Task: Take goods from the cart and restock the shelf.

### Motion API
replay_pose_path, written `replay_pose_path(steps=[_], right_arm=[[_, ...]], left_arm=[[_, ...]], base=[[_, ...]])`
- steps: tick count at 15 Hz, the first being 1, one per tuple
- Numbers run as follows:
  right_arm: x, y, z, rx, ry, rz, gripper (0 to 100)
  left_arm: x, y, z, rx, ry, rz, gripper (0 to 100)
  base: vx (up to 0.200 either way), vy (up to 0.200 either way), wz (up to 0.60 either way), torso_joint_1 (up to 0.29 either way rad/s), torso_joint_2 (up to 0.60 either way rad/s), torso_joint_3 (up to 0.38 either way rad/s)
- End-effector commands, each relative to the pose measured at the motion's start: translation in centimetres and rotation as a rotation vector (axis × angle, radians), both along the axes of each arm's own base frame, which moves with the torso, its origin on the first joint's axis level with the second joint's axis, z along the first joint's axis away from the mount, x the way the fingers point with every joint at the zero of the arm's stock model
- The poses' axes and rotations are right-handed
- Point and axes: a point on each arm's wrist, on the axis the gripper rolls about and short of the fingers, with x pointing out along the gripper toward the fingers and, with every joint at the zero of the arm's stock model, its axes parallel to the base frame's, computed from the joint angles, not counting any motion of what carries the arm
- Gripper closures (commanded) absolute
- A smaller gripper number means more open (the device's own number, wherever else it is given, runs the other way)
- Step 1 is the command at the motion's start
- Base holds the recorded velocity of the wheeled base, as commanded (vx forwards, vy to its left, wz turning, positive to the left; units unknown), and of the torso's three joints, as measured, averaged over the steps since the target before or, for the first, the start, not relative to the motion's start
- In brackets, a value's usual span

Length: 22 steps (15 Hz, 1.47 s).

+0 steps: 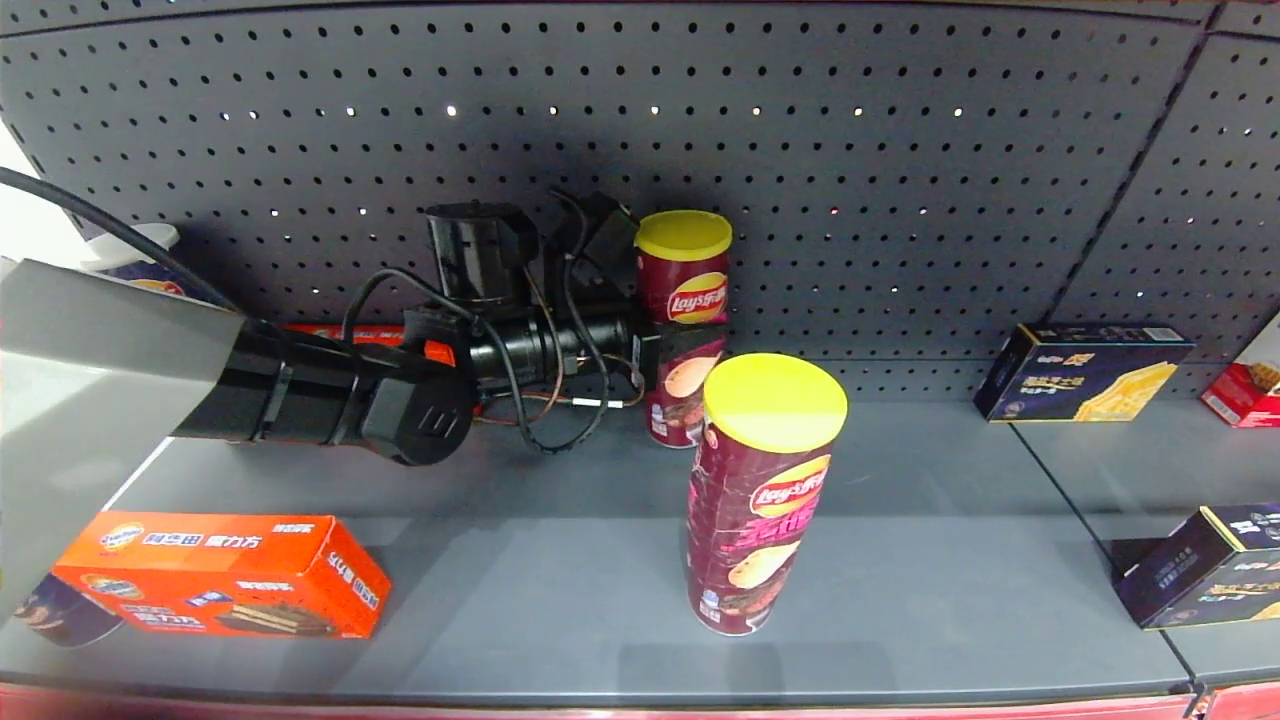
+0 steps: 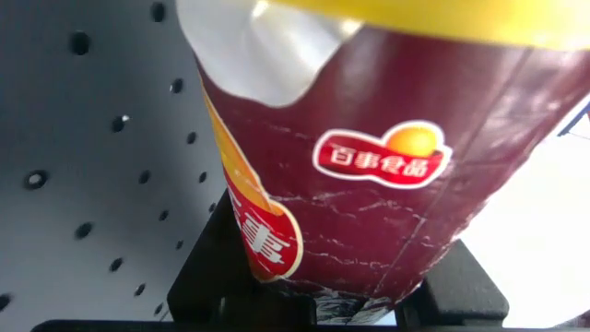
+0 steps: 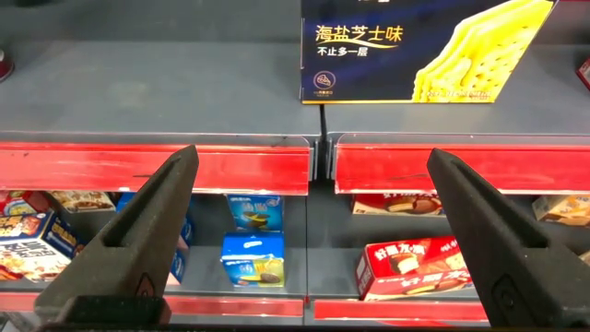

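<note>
The grey metal shelf [image 1: 900, 520] and its perforated dark back panel [image 1: 900, 150] take up most of the head view, and the left arm lies across the shelf from the left side. The left gripper [image 1: 672, 352] is clamped round the middle of a maroon cardboard crisp tube with a yellow plastic lid [image 1: 684, 270]. The tube is upright and close against the back panel; I cannot tell whether its base rests on the shelf. A second maroon yellow-lidded tube [image 1: 765, 500] stands free nearer the front edge, just ahead of the held one. An orange cardboard box [image 1: 220, 575] lies at the front left, and a navy box with a yellow wafer picture [image 1: 1080, 370] lies at the back right, well apart.

The step in hand looks like setting the held tube down at the back. The next move calls for seating its base, spreading the fingers and drawing the arm out.

The back panel leaves no room behind, and the free tube crowds a straight pull forward. The bare stretch between the orange box and the free tube is the easier way out.

The right gripper [image 3: 312, 157] hangs before the red front rail [image 3: 230, 171], fingers spread wide with nothing between them.
</note>
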Motion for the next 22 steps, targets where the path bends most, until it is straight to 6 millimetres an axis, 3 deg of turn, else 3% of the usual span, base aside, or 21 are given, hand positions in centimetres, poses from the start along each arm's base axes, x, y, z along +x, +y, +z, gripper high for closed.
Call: replay_pose_path(steps=[1,13,14,16,22], right_arm=[[0.0,0.0,0.0,-0.001,-0.001,0.001,0],[0.0,0.0,0.0,-0.001,-0.001,-0.001,0],[0.0,0.0,0.0,-0.001,0.0,0.001,0],[0.0,0.0,0.0,0.001,0.0,-0.001,0],[0.0,0.0,0.0,-0.001,0.0,0.001,0]], left_arm=[[0.2,-0.5,-0.8,0.003,0.001,-0.006,100],[-0.2,-0.6,-2.8,0.035,-0.005,-0.011,100],[-0.2,-0.5,-2.7,0.033,-0.008,-0.009,0],[-0.5,-0.3,-2.6,0.035,-0.008,0.0,0],[-3.8,1.5,-1.4,0.022,-0.059,0.069,0]], base=[[0.0,0.0,0.0,0.0,0.0,0.0],[0.0,0.0,0.0,0.0,0.0,0.0],[0.0,0.0,0.0,0.0,0.0,0.0],[0.0,0.0,0.0,0.0,0.0,0.0],[0.0,0.0,0.0,0.0,0.0,0.0]])
